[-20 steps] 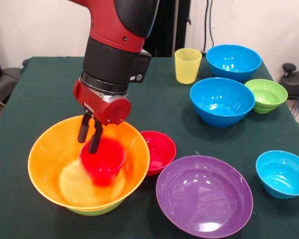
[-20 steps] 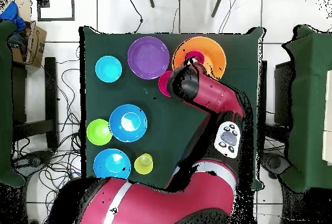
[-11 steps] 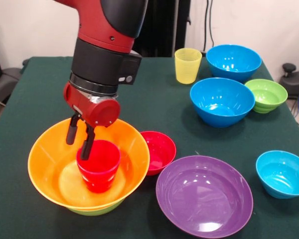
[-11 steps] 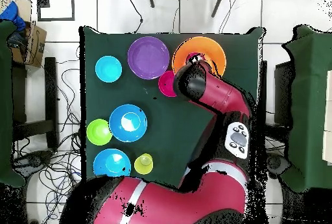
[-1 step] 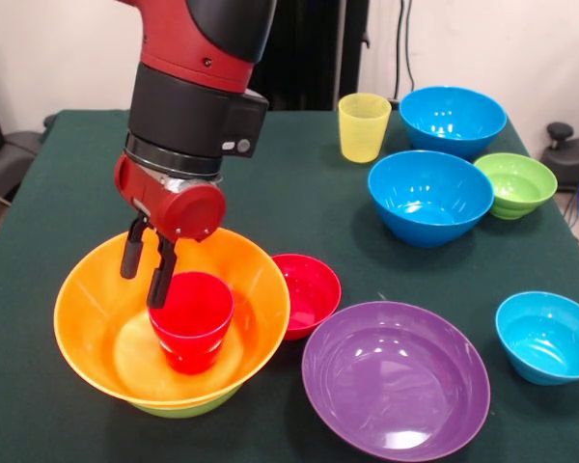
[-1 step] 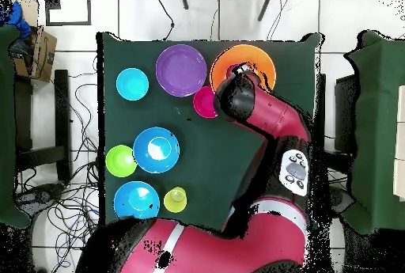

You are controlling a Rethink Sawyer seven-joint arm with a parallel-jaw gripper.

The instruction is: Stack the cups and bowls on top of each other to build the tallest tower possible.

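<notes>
**Red cup upright in the orange bowl, my fingers apart above its rim**

From the left in the front view: bare green cloth of the table (image 5: 68, 174) gives open room at nine o'clock of the tower (image 5: 174, 328), which sits close to the near edge. The tower is a large orange bowl (image 5: 96, 309) nested over a lime-green bowl (image 5: 188, 406), whose rim just peeks out below. Inside stands the red cup (image 5: 193, 323), mouth up, long axis vertical.

My gripper (image 5: 143, 273) hangs at the cup's ten o'clock, fingers (image 5: 160, 280) spread and holding nothing; one tip is just beside the rim.

At the tower's three o'clock a small red bowl (image 5: 309, 289) touches the orange wall. Next, the large purple bowl (image 5: 396, 378), near the front edge. At one o'clock, well apart, the translucent yellow cup (image 5: 364, 125) stands upright.

All pieces are glossy, round, smooth plastic.
</notes>
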